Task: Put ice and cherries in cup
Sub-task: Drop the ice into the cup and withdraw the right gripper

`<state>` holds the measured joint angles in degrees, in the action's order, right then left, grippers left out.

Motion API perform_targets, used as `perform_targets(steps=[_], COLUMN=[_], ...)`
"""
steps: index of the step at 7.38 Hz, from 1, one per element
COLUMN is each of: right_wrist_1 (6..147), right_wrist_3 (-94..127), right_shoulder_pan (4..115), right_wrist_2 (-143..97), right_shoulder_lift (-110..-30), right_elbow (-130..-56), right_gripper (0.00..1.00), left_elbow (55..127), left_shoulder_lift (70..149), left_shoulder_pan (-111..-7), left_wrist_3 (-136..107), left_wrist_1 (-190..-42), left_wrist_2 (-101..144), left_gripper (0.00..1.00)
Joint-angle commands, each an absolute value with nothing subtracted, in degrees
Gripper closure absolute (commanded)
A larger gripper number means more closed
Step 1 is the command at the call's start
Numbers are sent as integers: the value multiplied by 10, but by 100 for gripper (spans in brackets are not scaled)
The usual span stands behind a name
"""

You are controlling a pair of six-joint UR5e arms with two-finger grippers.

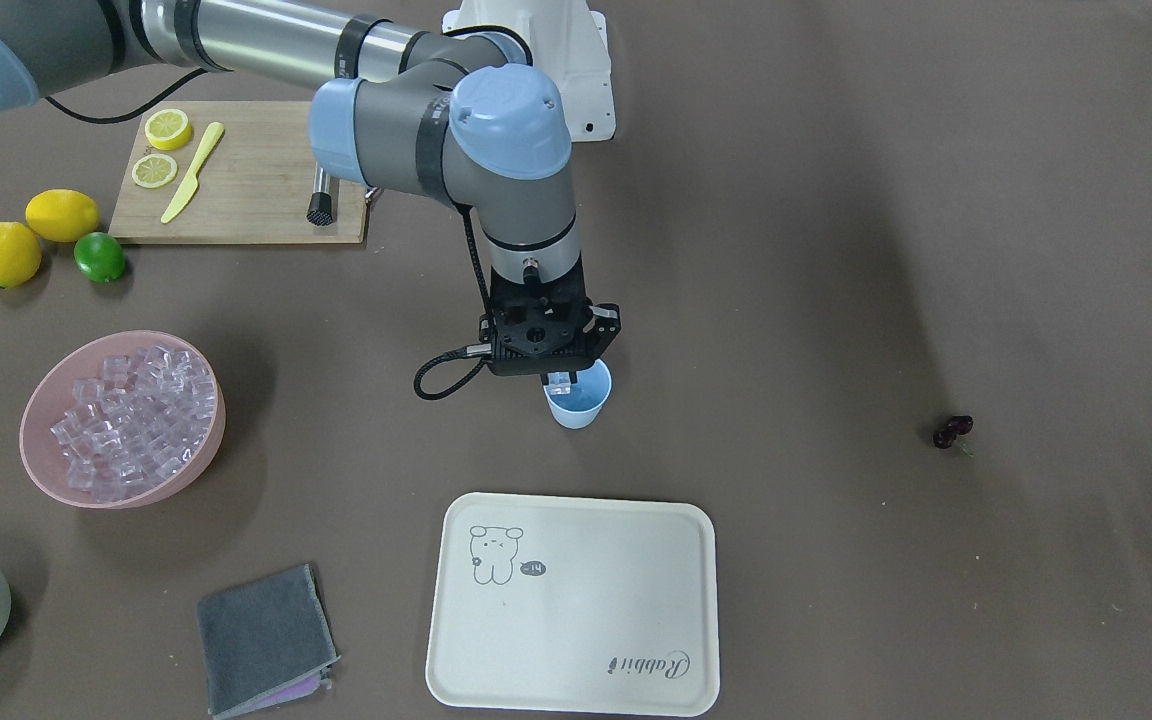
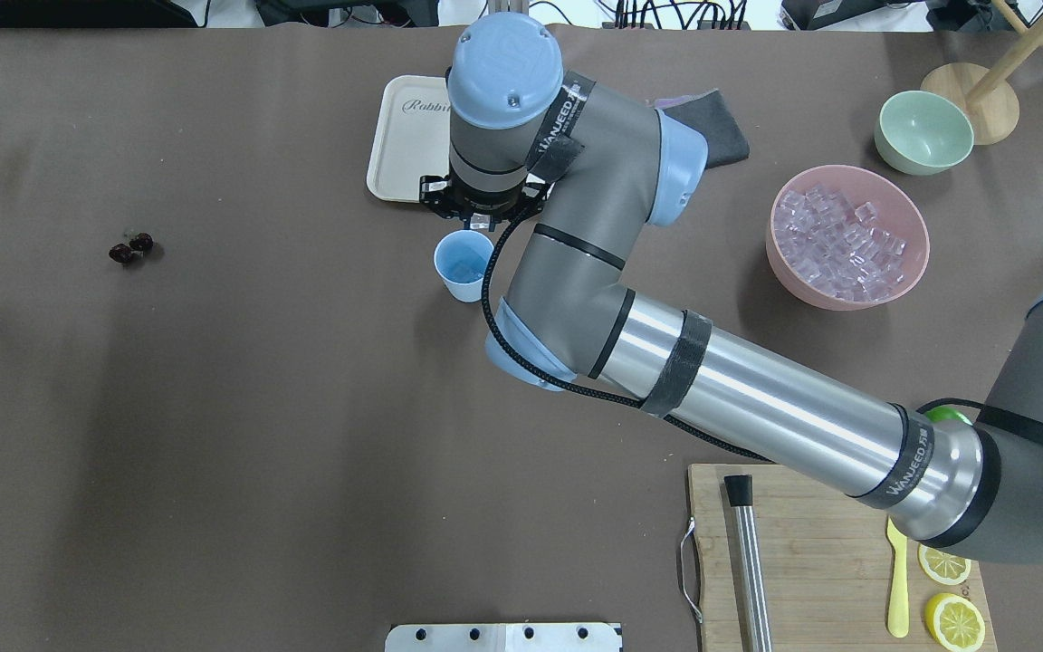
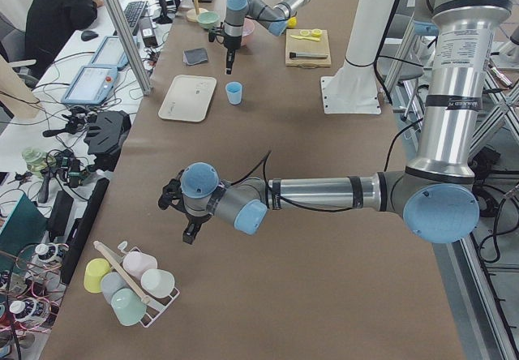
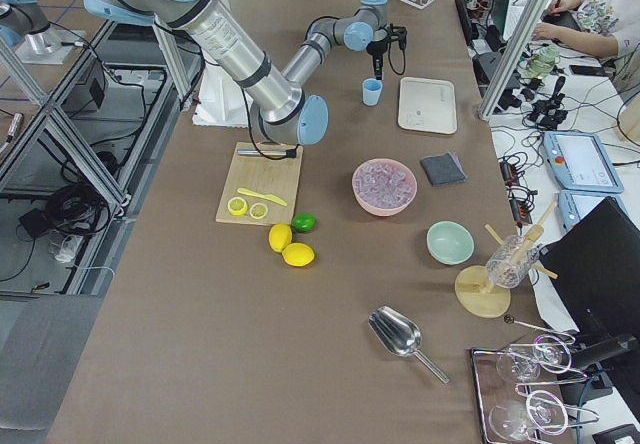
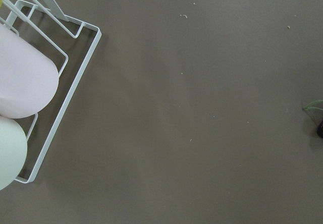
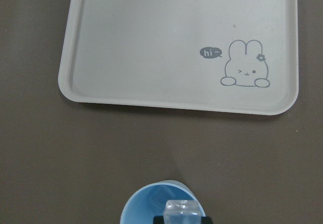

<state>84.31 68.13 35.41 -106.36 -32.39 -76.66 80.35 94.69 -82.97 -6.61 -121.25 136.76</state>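
the small, tapered light blue plastic cup (image 1: 581, 405) stands upright near the middle of the brown table (image 1: 836, 250). right over its rim hangs the right gripper (image 1: 560, 374), pointing straight down. its fingers are pinched on one clear glassy ice cube (image 6: 180, 208), and the wrist view looks down past that cube into the cup's round mouth. whether anything lies inside the cup is hard to tell from here.

just beyond the cup, on the operators' side, lies the cream rectangular tray (image 1: 586, 640) with a little rabbit drawing, close to the cup but not touching it. out to the robot's right, the large pink bowl (image 1: 201, 460) sits heaped with more ice (image 1: 126, 415). well off to the robot's left, the pair of dark red cherries (image 1: 952, 431) on a thin green stem lies on the table, well apart from both arms.

the left gripper (image 3: 193, 232) hangs low over the table far down at its left end, near a white wire rack (image 3: 158, 303) of pastel cups. it shows only in the side view, its fingers wide apart.
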Motion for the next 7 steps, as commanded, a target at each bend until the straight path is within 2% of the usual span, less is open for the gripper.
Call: perform_targets(steps=[1, 2, 5, 6, 7], right_wrist_1=[820, 818, 818, 818, 818], right_wrist_3=[686, 686, 712, 711, 706], right_shoulder_pan=[340, 334, 305, 302, 303], right_wrist_2=[-1034, -1032, -997, -991, -991], right_shoulder_lift=[-319, -320, -322, -326, -330], right_elbow=[-751, -746, -748, -748, -748], right_gripper=[100, 90, 25, 11, 4], left_elbow=[806, 806, 809, 814, 814], left_shoulder_lift=[944, 944, 952, 952, 953], left_shoulder_pan=[-830, -830, -830, -829, -829], left_wrist_3=[-67, -69, -68, -69, -68], left_wrist_1=[-1213, -1213, -1210, -1212, -1212], left_wrist_2=[1368, 1368, 1368, 1368, 1367], left_gripper=[2, 2, 2, 2, 2])
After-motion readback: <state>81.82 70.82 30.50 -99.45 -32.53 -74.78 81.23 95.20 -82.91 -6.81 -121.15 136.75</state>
